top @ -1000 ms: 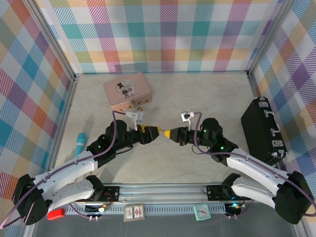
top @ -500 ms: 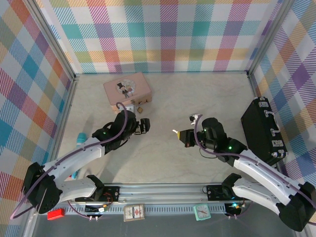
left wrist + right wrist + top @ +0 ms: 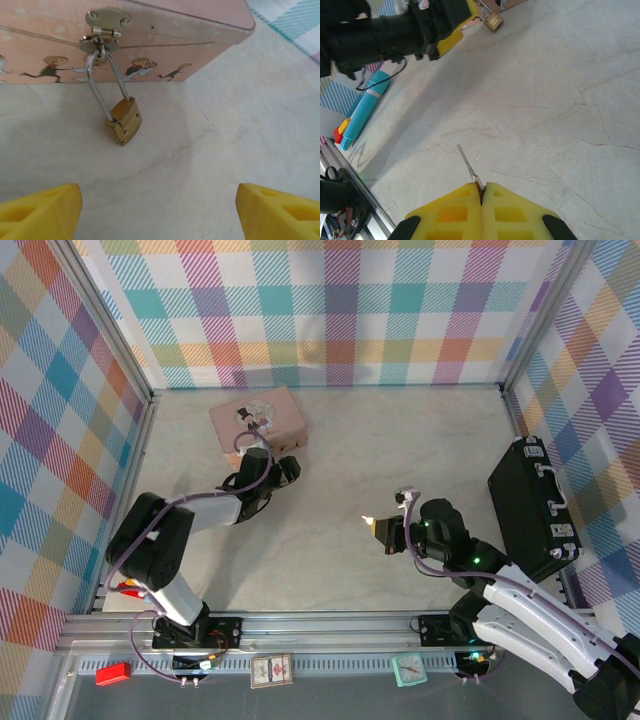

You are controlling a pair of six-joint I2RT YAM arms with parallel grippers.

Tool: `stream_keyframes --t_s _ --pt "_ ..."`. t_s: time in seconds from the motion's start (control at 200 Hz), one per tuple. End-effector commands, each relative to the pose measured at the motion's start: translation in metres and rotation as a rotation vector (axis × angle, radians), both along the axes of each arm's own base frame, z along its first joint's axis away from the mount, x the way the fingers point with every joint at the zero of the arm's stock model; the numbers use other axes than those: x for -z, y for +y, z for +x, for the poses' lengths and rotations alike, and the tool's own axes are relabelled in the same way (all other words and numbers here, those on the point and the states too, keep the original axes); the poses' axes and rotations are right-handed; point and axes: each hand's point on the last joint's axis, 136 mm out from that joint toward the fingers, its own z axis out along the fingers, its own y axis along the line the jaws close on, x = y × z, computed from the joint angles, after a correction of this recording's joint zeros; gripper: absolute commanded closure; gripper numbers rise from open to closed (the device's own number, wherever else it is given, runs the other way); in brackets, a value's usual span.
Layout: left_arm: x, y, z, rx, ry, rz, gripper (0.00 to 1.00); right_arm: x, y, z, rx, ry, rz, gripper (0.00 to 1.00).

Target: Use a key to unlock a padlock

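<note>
My left end effector (image 3: pixel 159 212) gapes wide before the padlock (image 3: pixel 125 121) hanging on the pink box (image 3: pixel 165 30); my right end effector (image 3: pixel 481 192) pinches the key (image 3: pixel 467 165)

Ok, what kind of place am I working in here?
Probably a staged robot test cell: a marble-look tabletop walled by plaid panels, an aluminium rail along the near edge, and props like the pink tin box.

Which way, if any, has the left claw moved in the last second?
Yes: the left gripper has moved farther back, ending close in front of the pink box.
</note>
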Motion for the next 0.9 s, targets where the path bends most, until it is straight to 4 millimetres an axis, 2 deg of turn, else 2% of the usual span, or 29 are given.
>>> stream_keyframes --t_s 0.0,0.12,0.28,0.465,0.895 --pt "-0.015 -0.001 0.024 -0.064 -0.122 -0.132 0.22 -0.01 0.001 0.001 -0.024 -0.076 0.014 1.0" --pt "0.003 0.005 0.032 -0.106 -0.121 -0.129 0.24 -0.011 0.0 -0.004 -0.05 -0.106 0.007 1.0" --pt "0.02 0.013 0.044 -0.155 -0.114 -0.166 0.27 -0.012 0.0 -0.008 -0.067 -0.124 0.016 1.0" --pt "0.037 0.023 0.051 -0.207 -0.071 -0.118 0.3 -0.011 0.0 -0.009 -0.071 -0.13 0.024 1.0" --pt "0.052 0.022 0.065 -0.226 -0.038 -0.119 0.54 -0.007 0.004 -0.007 -0.08 -0.126 0.035 1.0"
